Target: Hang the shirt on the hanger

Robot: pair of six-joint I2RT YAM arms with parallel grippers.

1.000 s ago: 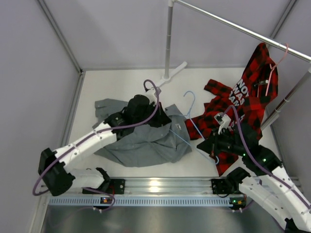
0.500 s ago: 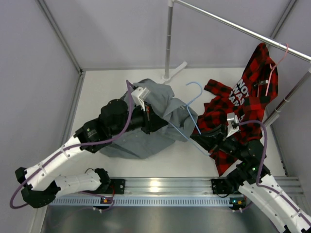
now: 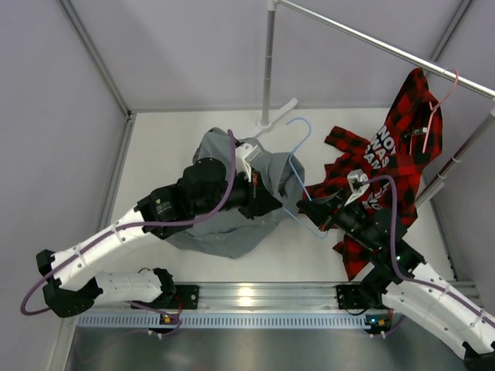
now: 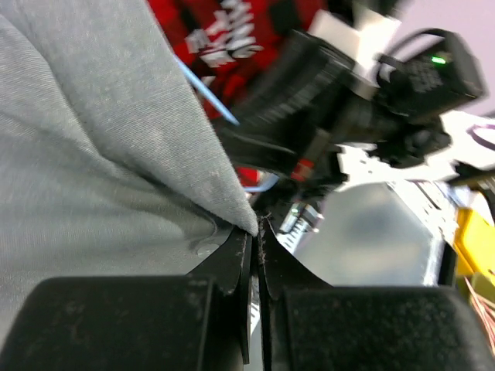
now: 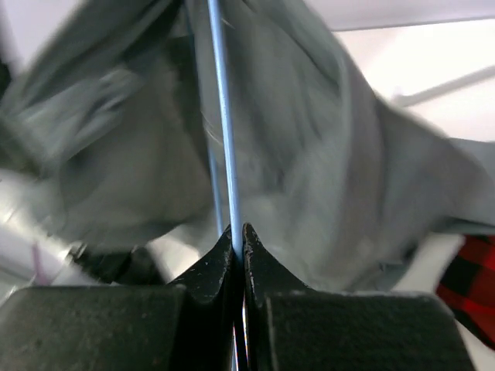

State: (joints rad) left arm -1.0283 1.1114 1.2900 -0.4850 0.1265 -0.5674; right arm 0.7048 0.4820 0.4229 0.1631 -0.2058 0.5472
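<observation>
Wrist views alone show the left fingers (image 4: 232, 259) pinched shut on the shirt (image 4: 100, 170) edge and the right fingers (image 5: 267, 267) clamping the hanger (image 5: 223, 139) wire, whereas overhead the left arm (image 3: 155, 209) covers its grip, with a plaid shirt (image 3: 406, 131) alongside.

The top view looks down from behind; both wrist views closely share the shirt (image 3: 220, 236).

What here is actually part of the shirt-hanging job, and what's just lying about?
Part of the job:
- shirt, pinched by the left gripper
- hanger, pinched by the right gripper

Just there:
- plaid shirt
- pink hanger
- clothes rail
</observation>
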